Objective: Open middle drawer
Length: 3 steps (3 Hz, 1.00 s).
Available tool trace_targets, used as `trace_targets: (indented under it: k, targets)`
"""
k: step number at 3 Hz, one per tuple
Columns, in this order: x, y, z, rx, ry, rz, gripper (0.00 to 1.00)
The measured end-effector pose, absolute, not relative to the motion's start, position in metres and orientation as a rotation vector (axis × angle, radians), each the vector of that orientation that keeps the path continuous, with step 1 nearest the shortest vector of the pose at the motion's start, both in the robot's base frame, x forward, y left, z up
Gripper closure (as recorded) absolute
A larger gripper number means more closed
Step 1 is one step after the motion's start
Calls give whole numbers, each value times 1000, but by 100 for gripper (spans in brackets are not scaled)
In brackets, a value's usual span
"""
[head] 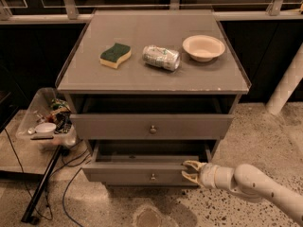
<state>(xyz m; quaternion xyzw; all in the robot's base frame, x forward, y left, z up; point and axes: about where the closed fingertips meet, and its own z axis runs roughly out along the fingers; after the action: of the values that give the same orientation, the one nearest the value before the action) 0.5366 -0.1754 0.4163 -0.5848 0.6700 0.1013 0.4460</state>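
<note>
Far left: a clear bin [29, 117] of small clutter, contents hard to tell apart. It sits just beside the cabinet's left edge. Below it a black stand leg [45, 183] slants to the floor [255, 126], with thin cables [71, 183] trailing near it.

Counter [151, 79], left to right: green-and-yellow sponge [115, 55], crushed can [162, 57] lying on its side, pale bowl [203, 47]. All are apart from one another, and the front strip of the counter is bare.

Under the counter a dark gap shows above the upper drawer [118, 126], its inside too dark to read. The middle drawer [123, 174] sits below it, drawn forward past the upper front. Its interior is in shadow and its knob [152, 176] is at mid-front. Whatever lies beneath this drawer is hidden by it.

Gripper [191, 171]: at the right end of the middle drawer's front, well right of the knob. Its fingers are spread apart, one near the front's top edge and one lower. Contact with the front cannot be made out. The white arm [255, 186] runs off the lower right corner, cut by the frame.

Far right: a white post [286, 84] leans against the dark wall, with open speckled floor between it and the cabinet.
</note>
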Motion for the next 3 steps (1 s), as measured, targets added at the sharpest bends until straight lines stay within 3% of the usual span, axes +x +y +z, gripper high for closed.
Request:
trace_targets:
  k: [1,2,3]
  targets:
    - [536,-175,419,-1449,1659,251,88]
    - [536,-175,419,-1449,1659,251,64]
    - [536,-175,419,-1449,1659,251,66]
